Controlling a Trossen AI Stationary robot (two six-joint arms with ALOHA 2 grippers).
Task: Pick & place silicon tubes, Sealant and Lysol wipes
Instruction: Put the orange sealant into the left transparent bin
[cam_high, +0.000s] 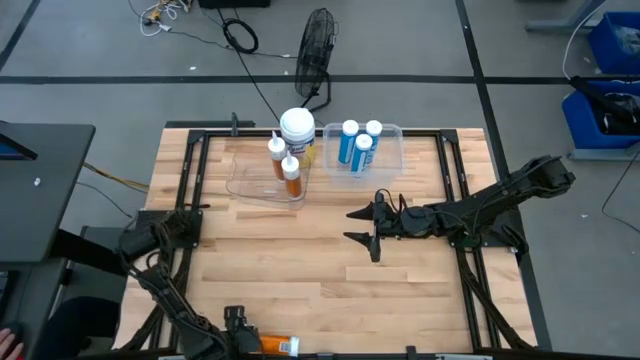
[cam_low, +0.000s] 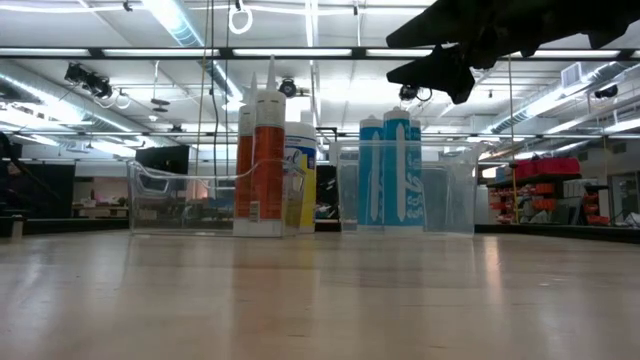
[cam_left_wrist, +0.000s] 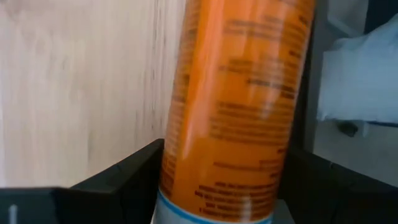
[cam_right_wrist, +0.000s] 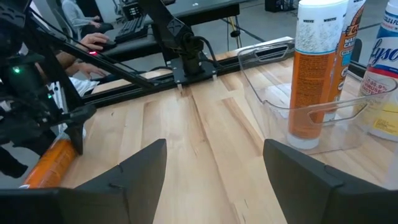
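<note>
Left gripper (cam_high: 243, 338) at the table's near edge straddles a slim orange tube w/ white nozzle (cam_high: 277, 344), lying flat, not yet gripped. Right gripper (cam_high: 364, 224) hovers mid-table, jaws apart, empty. Clear bin (cam_high: 245, 186) holds 2 orange tubes upright; round yellow-and-blue Lysol wipes canister w/ white lid (cam_high: 297, 127) stands beside them; 2nd clear bin (cam_high: 393, 132) holds 3 blue tubes.

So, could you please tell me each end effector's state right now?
Left end effector: part open around an orange tube.
Right end effector: open, empty.

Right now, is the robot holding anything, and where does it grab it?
Not yet. The left gripper is part open around an orange tube's body, near one end. The right gripper is open and empty.
</note>
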